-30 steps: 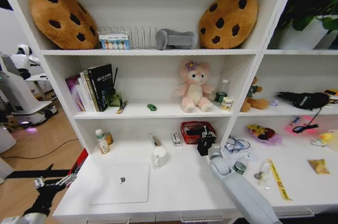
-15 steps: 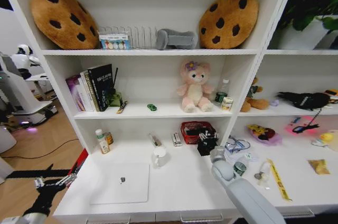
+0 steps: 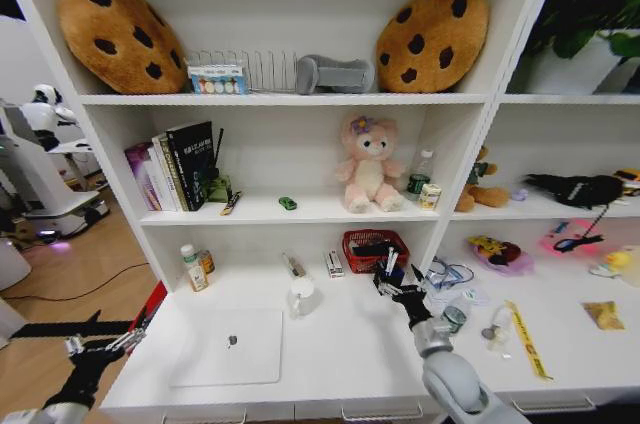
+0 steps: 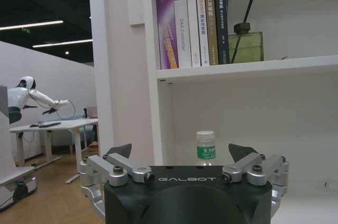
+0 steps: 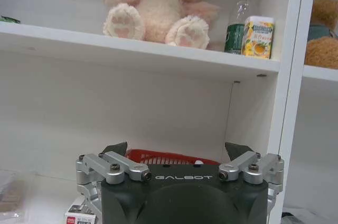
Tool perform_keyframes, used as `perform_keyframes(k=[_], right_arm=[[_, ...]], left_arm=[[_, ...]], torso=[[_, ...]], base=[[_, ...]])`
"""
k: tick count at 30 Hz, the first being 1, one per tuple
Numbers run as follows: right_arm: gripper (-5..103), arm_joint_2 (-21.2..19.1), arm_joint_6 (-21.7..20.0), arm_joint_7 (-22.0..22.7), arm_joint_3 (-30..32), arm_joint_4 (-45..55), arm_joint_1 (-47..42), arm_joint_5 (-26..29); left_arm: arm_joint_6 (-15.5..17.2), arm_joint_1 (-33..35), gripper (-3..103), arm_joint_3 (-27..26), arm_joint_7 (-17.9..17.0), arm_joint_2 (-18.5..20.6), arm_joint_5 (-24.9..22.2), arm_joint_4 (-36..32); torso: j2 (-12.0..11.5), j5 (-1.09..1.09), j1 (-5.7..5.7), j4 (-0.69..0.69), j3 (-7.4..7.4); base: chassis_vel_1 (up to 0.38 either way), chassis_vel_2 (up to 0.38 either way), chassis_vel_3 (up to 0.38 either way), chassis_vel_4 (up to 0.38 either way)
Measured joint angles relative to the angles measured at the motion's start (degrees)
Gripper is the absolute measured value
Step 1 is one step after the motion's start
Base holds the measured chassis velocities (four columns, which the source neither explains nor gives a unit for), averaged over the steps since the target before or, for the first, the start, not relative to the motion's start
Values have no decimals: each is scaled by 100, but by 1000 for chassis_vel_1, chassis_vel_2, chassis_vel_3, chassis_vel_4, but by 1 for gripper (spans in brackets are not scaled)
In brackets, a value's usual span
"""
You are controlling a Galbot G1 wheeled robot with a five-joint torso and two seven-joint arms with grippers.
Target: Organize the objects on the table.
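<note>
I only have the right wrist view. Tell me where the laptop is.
Observer: The laptop lies closed and flat on the table's left part, toward its front edge.
Operator: Report the left end effector.
Observer: The left end effector is open, low beside the table's left edge, apart from the laptop.
Operator: Place my right end effector.
Observer: The right end effector is right of the laptop, farther back, before the red basket.

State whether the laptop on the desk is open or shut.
Shut: the laptop lies flat on the table, lid down, logo facing up.
</note>
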Motion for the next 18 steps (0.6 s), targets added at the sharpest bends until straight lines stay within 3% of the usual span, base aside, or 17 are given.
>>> perform_keyframes(k=[6, 12, 18], right_arm=[[100, 22, 33, -83, 159, 160, -240, -43], [100, 101, 43, -173, 577, 655, -1133, -193], [100, 25, -14, -107, 739, 523, -1356, 119]], left_arm=[[0, 0, 100, 0, 0, 0, 0, 0], [0, 0, 100, 0, 0, 0, 0, 0], [0, 0, 100, 0, 0, 0, 0, 0]], torso=[[0, 0, 0, 1, 0], [0, 0, 0, 0, 0], [0, 1, 0, 1, 1]], base=[[0, 0, 0, 0], [0, 0, 0, 0], [0, 0, 0, 0]])
